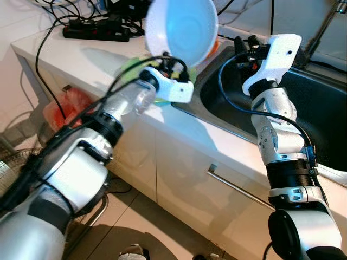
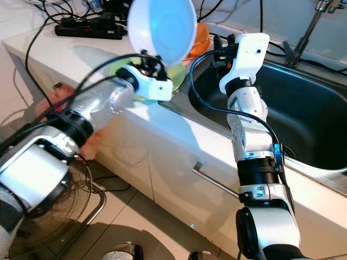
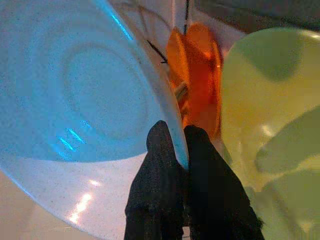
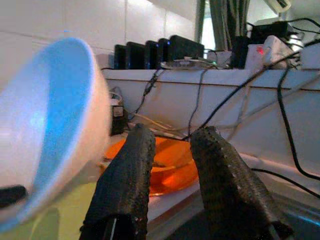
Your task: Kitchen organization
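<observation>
- Bowl (image 1: 181, 30): large, white outside and pale blue inside, held tilted on edge in the air above the table (image 1: 65, 51) corner, beside the sink (image 1: 320, 108). Judged rigid, smooth and likely slippery; breakable if dropped. The rim is the only workable hold.
- Left gripper (image 3: 179, 150): jaws clenched on the bowl's rim, one finger inside and one outside. The pinch is narrow, so the bowl could swing or slip.
- Right gripper (image 4: 172, 150): raised over the sink's left end, jaws parted and holding nothing, pointed toward the back wall.
- Green dish (image 3: 270, 115): resting on the table below the bowl.
- Orange dish (image 4: 170, 165): behind the green one, near the sink's corner.
</observation>
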### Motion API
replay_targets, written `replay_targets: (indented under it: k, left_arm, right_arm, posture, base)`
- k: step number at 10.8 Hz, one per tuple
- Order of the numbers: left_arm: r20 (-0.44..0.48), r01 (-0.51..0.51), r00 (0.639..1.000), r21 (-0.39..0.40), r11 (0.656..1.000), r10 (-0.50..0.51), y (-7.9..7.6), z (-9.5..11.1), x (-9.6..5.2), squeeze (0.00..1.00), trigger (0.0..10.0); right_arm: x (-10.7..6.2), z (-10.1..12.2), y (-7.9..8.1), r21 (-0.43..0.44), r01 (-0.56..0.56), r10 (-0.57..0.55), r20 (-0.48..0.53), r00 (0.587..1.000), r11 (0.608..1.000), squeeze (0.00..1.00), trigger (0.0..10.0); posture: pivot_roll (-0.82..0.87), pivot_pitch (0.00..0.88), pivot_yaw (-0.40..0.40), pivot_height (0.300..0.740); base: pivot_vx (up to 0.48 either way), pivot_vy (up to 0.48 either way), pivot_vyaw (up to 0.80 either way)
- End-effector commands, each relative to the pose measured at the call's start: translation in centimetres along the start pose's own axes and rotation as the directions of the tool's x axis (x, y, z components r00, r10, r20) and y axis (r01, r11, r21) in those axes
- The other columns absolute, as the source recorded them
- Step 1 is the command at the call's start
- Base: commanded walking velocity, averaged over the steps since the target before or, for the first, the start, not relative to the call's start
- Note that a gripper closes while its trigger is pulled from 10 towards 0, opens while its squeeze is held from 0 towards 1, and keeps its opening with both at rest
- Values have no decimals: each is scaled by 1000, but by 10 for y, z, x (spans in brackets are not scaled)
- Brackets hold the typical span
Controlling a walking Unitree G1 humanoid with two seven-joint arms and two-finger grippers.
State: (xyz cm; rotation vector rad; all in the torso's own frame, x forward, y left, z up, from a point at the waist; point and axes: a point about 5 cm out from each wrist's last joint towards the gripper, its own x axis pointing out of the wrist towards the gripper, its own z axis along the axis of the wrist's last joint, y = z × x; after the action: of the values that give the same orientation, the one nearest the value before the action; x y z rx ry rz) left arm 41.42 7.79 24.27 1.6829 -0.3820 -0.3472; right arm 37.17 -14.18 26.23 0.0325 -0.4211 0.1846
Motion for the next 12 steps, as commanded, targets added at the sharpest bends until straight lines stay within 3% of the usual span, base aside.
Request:
replay_targets:
  k: [1,4,12]
  left_arm:
    - [15,-40,999,20,999,40,12,4,3,0,10000]
    - [34,-19,999,30,999,18,6,11,5,0,10000]
    - [95,-65,994,51,997,60,15,27,10,0,10000]
  right_arm:
    - [-1,5,0,4,-10,10,15,1000,1000,0,10000]
    - [-5,7,7,17,-65,66,0,998,998,0,10000]
    - [-9,2,19,29,-125,126,-33,991,992,0,10000]
  posture:
    - [23,0,0,740]
    - [9,5,12,740]
    - [4,1,17,740]
  base:
    - [0,0,0]
    - [0,0,0]
    - [0,0,0]
